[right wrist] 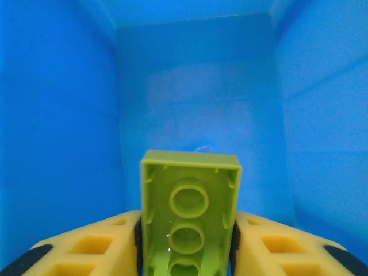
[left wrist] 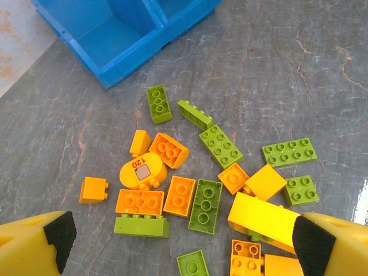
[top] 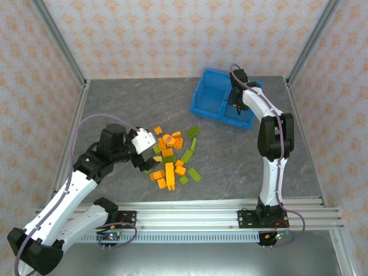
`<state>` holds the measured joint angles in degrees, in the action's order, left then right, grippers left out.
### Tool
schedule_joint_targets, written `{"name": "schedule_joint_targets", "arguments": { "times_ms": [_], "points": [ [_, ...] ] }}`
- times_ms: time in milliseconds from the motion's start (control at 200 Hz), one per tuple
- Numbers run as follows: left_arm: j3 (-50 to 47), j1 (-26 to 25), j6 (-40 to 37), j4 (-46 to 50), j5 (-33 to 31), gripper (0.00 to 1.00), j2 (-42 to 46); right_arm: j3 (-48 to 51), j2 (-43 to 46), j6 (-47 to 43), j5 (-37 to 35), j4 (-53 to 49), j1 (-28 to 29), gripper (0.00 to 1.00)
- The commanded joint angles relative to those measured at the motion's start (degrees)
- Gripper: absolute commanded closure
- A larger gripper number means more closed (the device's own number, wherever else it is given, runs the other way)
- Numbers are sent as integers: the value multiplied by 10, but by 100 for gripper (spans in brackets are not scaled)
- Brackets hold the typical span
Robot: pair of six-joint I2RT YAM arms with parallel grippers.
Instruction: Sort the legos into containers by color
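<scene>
Left end effector (left wrist: 187, 240) spread wide over lego pile (top: 172, 158) mid-counter (top: 259, 161); bricks at 6 o'clock edge of wrist view cut off. Right end effector (right wrist: 187, 250) grips lime brick (right wrist: 191, 198), hollow underside to camera, lower end cut off. Brick inside right compartment (top: 240, 113) of blue bin (top: 208, 95), 1 o'clock of pile; fingertips hard to make out overhead.

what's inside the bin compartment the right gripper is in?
One lime green brick, hollow underside to the camera, between the fingers of the right gripper. The compartment looks bare beyond it; the floor under brick and fingers is covered.
</scene>
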<state>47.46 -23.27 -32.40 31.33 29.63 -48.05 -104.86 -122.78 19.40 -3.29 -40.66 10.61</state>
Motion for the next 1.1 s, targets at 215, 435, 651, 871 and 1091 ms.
{"name": "schedule_joint_targets", "arguments": {
  "times_ms": [215,435,651,871,1091],
  "points": [
    [-5,-2,13,-24,-19,0,-3,-40,45,6,3,-35,-1,49],
    [-18,-3,28,-51,-75,0,13,90,189,-9,90,7,51,47],
    [-24,-2,11,-52,-41,0,15,210,235,34,166,8,180,38],
    [-15,-2,5,-44,21,0,-15,252,174,97,216,43,252,28],
    [-14,-3,5,-40,26,0,-20,251,117,102,219,61,262,41]
  ]
}}
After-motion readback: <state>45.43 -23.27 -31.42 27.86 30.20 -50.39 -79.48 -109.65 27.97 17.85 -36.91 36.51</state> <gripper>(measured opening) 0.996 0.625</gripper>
